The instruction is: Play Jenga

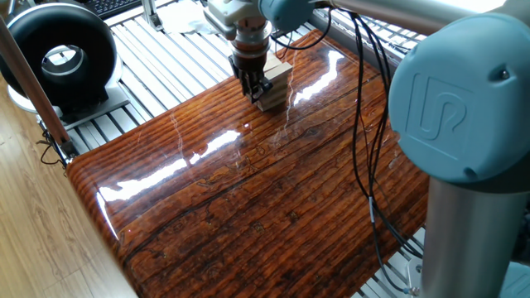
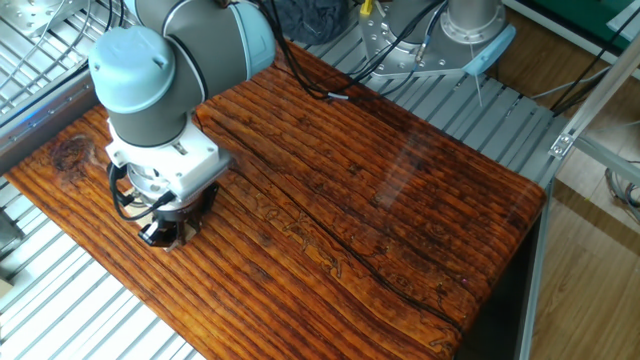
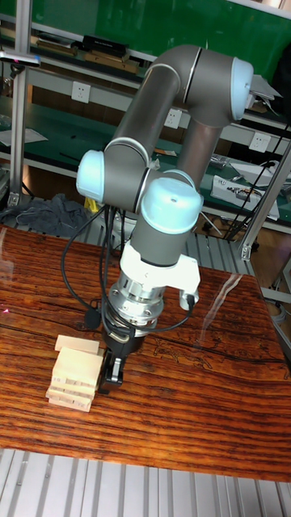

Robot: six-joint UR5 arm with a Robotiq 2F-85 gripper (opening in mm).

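The Jenga tower [image 3: 75, 373] is a small stack of pale wooden blocks near one edge of the dark striped tabletop [image 3: 202, 404]. Its top block lies slightly askew. In one fixed view the Jenga tower [image 1: 277, 83] stands at the far end of the table. My gripper [image 3: 111, 373] points down with its dark fingers right against the tower's side, at mid height. The gripper [image 1: 256, 86] stands on the tower's near-left face there. The fingers sit close together, and whether they hold a block end does not show. In the other fixed view the wrist [image 2: 160, 170] hides most of the tower.
A black round fan-like device [image 1: 62, 58] sits on the slatted metal frame left of the table. Black cables [image 1: 364, 149] hang from the arm across the table's right part. The arm's base [image 2: 470, 25] stands beyond the near right edge.
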